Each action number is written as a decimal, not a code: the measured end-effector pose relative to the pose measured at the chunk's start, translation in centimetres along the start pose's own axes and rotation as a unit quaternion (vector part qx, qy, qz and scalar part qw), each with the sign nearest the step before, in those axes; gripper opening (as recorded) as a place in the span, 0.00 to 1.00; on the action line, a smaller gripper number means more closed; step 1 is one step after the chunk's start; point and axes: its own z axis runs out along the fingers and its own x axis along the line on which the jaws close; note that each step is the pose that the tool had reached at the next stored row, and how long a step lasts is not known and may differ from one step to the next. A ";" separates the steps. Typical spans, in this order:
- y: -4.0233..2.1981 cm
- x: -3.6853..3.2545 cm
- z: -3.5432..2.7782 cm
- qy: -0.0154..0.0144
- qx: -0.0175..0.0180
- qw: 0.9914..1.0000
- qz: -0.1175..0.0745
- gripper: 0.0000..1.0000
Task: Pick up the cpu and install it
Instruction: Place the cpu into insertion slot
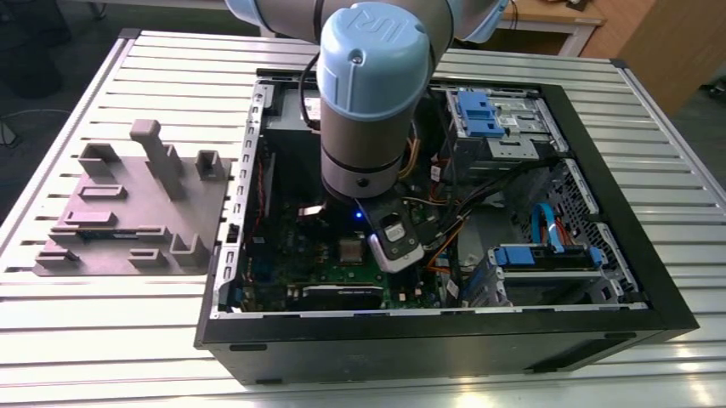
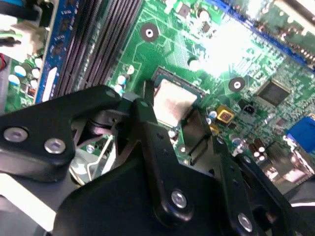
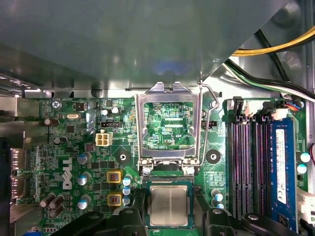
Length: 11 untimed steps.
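First wrist view: we find the cpu (image 3: 169, 205) seated in its socket on the green motherboard (image 3: 74, 147), below the raised metal frame (image 3: 169, 125). The tool (image 3: 170, 216) straddles it, fingers (image 3: 127, 216) apart, not clamped.

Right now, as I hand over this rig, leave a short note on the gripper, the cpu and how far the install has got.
Gripper: down inside the open black computer case, fingers either side of the small square silver-topped cpu; contact cannot be judged.
The cpu lies flat within the socket on the green motherboard, as it also appears in the second wrist view.
The hollow metal socket frame stands flipped up, open.
Done: cpu brought to the socket.
Left: frame not yet shut.
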 end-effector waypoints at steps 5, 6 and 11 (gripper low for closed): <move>-0.02 0.00 -0.03 0.000 0.000 1.000 -0.001 0.47; -0.03 0.00 -0.03 0.000 0.000 1.000 -0.001 0.47; -0.03 -0.01 0.14 0.000 0.000 1.000 -0.001 0.48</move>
